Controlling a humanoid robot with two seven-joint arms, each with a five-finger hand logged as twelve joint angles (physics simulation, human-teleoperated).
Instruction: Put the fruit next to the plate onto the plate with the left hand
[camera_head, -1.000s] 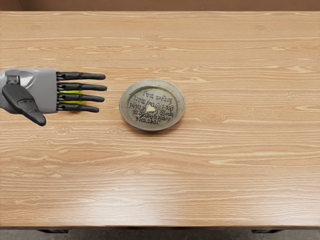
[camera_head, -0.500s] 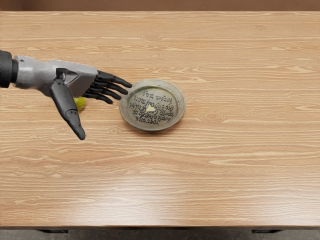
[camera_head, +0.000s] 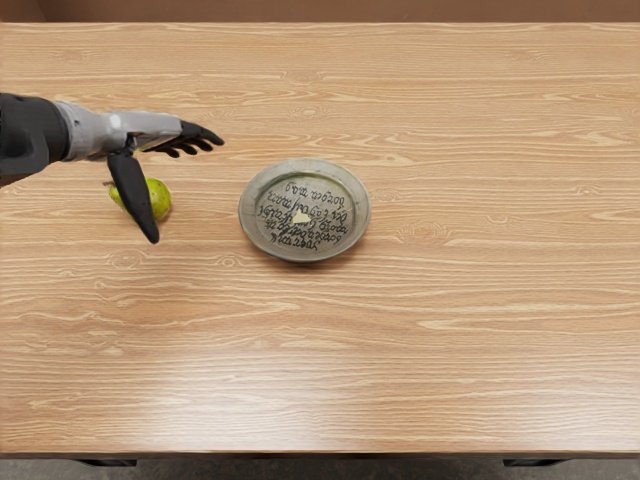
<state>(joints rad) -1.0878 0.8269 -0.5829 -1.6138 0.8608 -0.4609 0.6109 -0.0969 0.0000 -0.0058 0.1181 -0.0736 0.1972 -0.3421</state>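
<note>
A yellow-green pear (camera_head: 157, 199) lies on the wooden table, left of a round grey plate (camera_head: 252, 215) with dark writing on its inside. My left hand (camera_head: 160, 150) comes in from the left edge and hovers over the pear, turned on its side. Its dark fingers (camera_head: 197, 138) point right, spread and holding nothing. The thumb (camera_head: 134, 196) hangs down across the pear's left side and hides part of it. The right hand does not show in the head view.
The wooden table (camera_head: 450, 330) stretches across the whole view, with its front edge along the bottom and its far edge at the top.
My left hand has pulled back to the left and risen, rolling onto its side. The fingers no longer reach the plate's rim, and more of the pear shows now.
</note>
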